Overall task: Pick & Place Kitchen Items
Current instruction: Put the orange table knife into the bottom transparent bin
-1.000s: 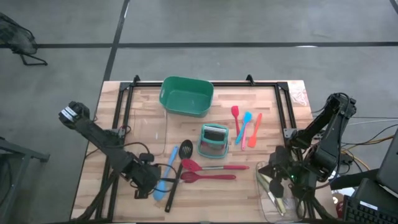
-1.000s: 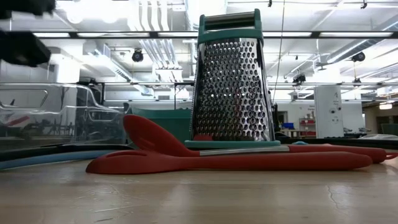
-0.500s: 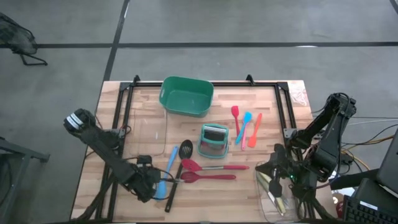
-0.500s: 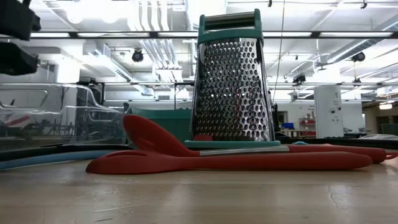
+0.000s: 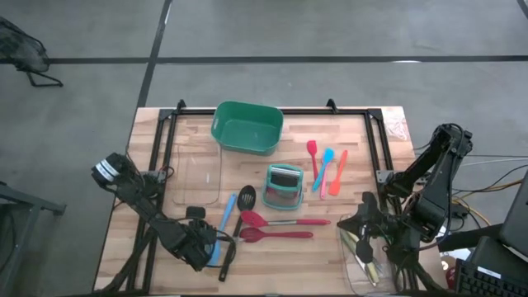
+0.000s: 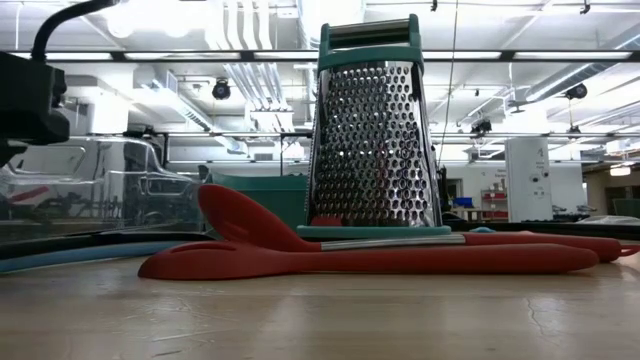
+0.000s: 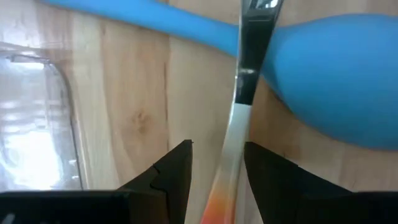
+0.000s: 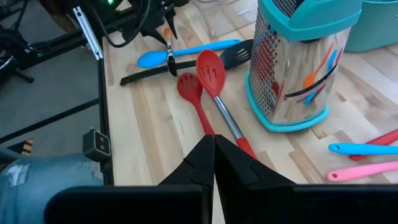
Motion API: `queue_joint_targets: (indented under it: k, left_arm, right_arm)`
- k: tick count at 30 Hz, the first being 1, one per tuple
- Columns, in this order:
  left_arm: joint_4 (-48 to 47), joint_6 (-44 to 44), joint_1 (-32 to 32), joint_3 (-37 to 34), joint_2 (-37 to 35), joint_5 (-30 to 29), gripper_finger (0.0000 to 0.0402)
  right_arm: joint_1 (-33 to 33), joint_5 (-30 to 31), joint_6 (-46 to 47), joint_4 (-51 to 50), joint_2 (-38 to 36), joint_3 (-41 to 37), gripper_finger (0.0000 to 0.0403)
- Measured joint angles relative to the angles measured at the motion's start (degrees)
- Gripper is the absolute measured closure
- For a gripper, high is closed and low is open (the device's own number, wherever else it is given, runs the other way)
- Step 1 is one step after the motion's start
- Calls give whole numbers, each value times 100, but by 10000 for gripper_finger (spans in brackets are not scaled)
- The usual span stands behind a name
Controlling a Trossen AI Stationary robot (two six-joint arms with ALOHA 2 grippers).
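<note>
My left gripper (image 7: 217,145) hangs pointing down near the table's front left and is part open around a slim utensil (image 8: 168,53) with an orange end, a pale shaft and a dark tip. That tip crosses the blue spoon (image 5: 223,219), close to its bowl (image 7: 336,74). Beside the blue spoon lie a black slotted spoon (image 5: 239,223) and two red spoons (image 5: 280,228). Four small spatulas (image 5: 326,169) lie right of the grater. My right gripper (image 8: 213,142) is shut and hovers above the table's right near part, touching nothing. My left gripper is part open around the slim utensil's orange end (image 7: 214,208), which runs back between the two fingers (image 7: 180,165). The fingers come from above. The utensil lies nearly flat ahead of them, its dark tip (image 8: 171,70) over the blue spoon.
A teal-framed grater (image 5: 283,186) stands mid-table with a green tub (image 5: 247,126) behind it. One clear tray (image 5: 194,177) lies at the left. Another clear tray (image 5: 363,260), with utensils in it, sits at the near right under my right arm.
My left gripper has sunk toward the table and drawn a little toward the near edge, tipping steeper, with the slim utensil still between its fingers. It has come down beside the blue spoon's bowl.
</note>
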Motion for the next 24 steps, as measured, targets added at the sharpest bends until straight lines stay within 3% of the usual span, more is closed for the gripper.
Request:
queue_joint_targets:
  k: [6,12,24]
  left_arm:
    - [74,31,0,0,0,63,271]
    - [212,213,2,0,-1,133,362]
    - [-52,311,2,270,-350,209,361]
  right_arm:
    - [-2,0,0,13,0,0,394]
    - [-2,0,2,51,0,0,394]
    - [-2,2,-169,213,0,-12,394]
